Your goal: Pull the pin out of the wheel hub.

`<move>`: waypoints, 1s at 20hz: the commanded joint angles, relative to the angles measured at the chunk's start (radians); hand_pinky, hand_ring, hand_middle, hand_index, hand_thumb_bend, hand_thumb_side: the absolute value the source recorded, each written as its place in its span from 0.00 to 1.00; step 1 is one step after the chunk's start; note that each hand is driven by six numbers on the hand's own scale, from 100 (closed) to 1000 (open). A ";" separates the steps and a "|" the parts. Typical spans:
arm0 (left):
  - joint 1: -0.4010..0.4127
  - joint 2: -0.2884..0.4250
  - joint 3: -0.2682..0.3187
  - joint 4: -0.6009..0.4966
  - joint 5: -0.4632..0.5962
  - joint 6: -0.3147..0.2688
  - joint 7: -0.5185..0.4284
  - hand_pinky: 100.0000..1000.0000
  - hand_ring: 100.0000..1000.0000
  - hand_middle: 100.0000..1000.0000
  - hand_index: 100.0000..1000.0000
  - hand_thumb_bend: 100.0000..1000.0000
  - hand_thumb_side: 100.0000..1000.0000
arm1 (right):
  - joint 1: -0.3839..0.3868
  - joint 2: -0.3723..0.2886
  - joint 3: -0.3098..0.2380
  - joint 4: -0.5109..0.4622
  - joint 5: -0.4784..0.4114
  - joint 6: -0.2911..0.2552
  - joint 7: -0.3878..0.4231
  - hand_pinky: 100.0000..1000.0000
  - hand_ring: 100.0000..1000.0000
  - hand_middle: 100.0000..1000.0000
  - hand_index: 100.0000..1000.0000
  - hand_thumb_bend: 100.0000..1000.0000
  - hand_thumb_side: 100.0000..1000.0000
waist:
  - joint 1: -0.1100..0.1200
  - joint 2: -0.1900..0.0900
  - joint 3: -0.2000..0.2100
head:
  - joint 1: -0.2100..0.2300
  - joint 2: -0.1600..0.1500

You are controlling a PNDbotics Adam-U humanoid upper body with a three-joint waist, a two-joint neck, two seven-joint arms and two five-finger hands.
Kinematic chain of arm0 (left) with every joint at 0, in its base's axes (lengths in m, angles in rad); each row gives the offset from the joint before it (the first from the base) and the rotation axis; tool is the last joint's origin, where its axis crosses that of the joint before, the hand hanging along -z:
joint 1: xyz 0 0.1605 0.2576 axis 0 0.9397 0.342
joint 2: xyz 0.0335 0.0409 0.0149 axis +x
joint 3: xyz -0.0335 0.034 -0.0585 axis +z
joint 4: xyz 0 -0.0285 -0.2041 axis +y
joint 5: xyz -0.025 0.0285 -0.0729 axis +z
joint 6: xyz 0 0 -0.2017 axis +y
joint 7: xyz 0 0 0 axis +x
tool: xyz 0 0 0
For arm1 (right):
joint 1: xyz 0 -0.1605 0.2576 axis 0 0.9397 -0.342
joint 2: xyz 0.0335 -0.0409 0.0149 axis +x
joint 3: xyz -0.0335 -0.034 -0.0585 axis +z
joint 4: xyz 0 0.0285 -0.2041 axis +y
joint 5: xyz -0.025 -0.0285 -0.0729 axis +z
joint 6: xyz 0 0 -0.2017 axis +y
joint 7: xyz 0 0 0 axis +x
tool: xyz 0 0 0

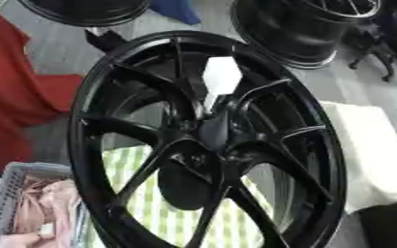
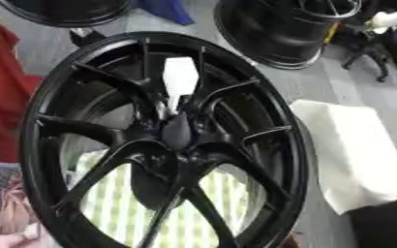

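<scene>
Grey floor behind, red cloth (image 1: 15,92) at left, grey basket (image 1: 20,193) with pink fabric low left, two more black rims (image 2: 278,34) up top, white cloth (image 2: 354,150) at right. Black wheel hub (image 1: 206,145) stands tilted in the middle, and the pin (image 1: 221,77) looks like the white piece rising from the centre boss between the upper spokes, though where it seats is lost in black; of the hands only a bit of the right one shows, at the top right edge of one view, so their state can't be told. My take: grip the white end, pull straight along its axis, no sideways levering against the spokes
</scene>
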 commanded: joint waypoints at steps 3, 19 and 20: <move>-0.007 0.014 0.013 -0.018 0.003 -0.002 0.005 0.96 0.57 0.58 0.76 0.00 0.75 | 0.118 0.154 -0.057 -0.006 0.027 0.038 -0.165 0.50 0.49 0.18 0.23 0.10 0.00 | 0.017 -0.026 -0.001 | 0.000 0.000; 0.016 -0.021 0.018 -0.018 0.009 -0.006 0.013 0.97 0.58 0.58 0.76 0.00 0.75 | 0.124 0.448 0.060 -0.006 0.184 0.001 -0.252 0.62 0.85 0.87 0.79 0.19 0.66 | 0.099 -0.032 -0.027 | -0.007 0.015; 0.017 -0.022 0.017 -0.018 0.010 -0.006 0.013 0.97 0.58 0.58 0.76 0.00 0.75 | 0.122 0.445 0.063 -0.006 0.192 -0.003 -0.263 0.63 0.85 0.87 0.80 0.20 0.63 | 0.102 -0.033 -0.030 | -0.006 0.016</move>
